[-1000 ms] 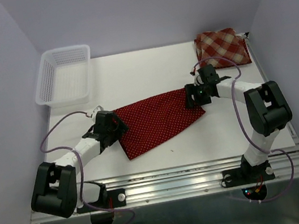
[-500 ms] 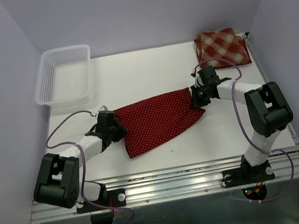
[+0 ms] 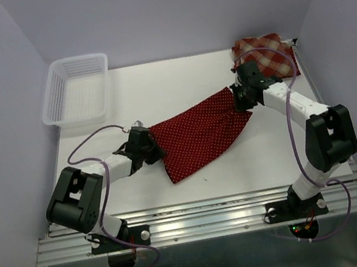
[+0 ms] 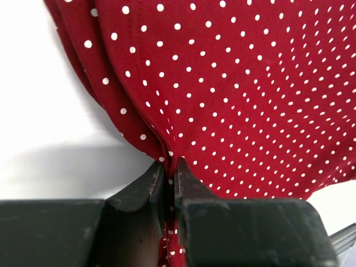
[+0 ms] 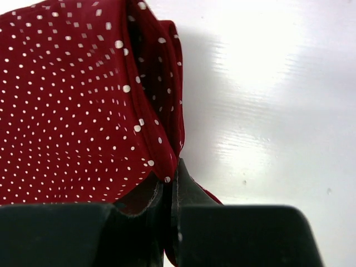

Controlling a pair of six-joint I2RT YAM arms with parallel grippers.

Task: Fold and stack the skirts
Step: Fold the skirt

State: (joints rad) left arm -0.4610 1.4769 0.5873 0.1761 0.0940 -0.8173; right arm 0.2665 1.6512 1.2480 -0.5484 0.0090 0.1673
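Where it's pinched, the dotted skirt [image 3: 200,137] bunches.

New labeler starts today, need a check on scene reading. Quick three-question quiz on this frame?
1. True or false: the left gripper and the right gripper are both shut on the dotted skirt.
2. Where does the plaid skirt lie? A) under the dotted skirt B) at the far right corner of the table C) in the left gripper
3. How many skirts show in the top view?
Key: 1 true; 2 B; 3 two.
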